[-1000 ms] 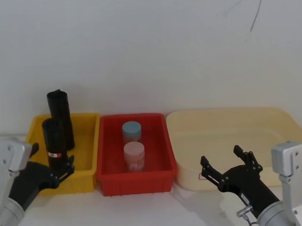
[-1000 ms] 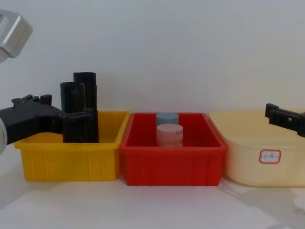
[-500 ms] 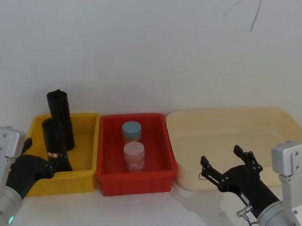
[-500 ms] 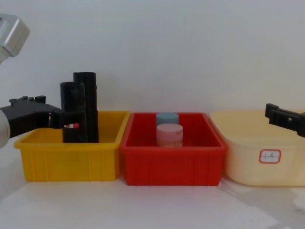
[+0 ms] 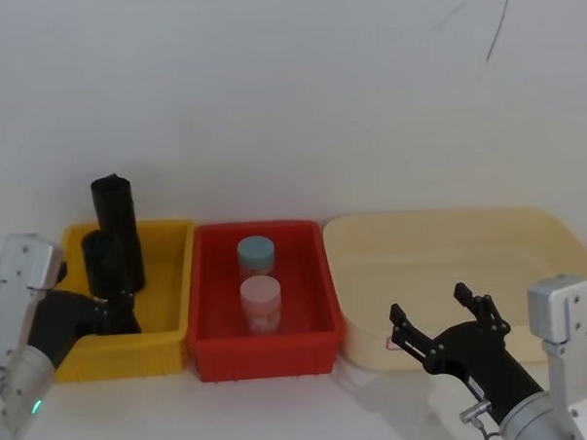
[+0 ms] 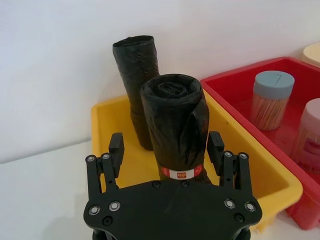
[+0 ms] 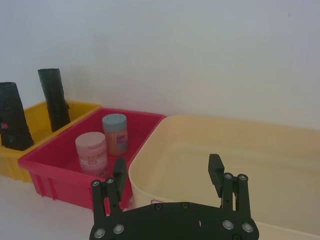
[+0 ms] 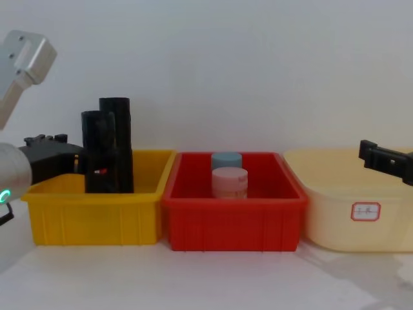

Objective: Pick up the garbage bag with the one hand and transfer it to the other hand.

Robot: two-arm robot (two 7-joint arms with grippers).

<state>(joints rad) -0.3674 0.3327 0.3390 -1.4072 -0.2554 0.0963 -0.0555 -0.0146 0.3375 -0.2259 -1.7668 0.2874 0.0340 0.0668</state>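
The garbage bag (image 5: 101, 267) stands upright in the yellow bin (image 5: 134, 358), which sits just left of the red bin (image 5: 260, 353). It is in the half of the yellow bin farther from the red bin. A slimmer black roll (image 5: 118, 223) stands right behind it, slightly nearer the red bin.

The left gripper (image 6: 165, 140) reaches in from the side away from the red bin. Its fingers are spread, one on each side of the bag's lower part near the label, and a gap shows beside one finger.

The right gripper (image 7: 168, 162) hangs right of the red bin, at the cream tub's (image 5: 529, 268) front edge, with its fingers released and holding nothing.
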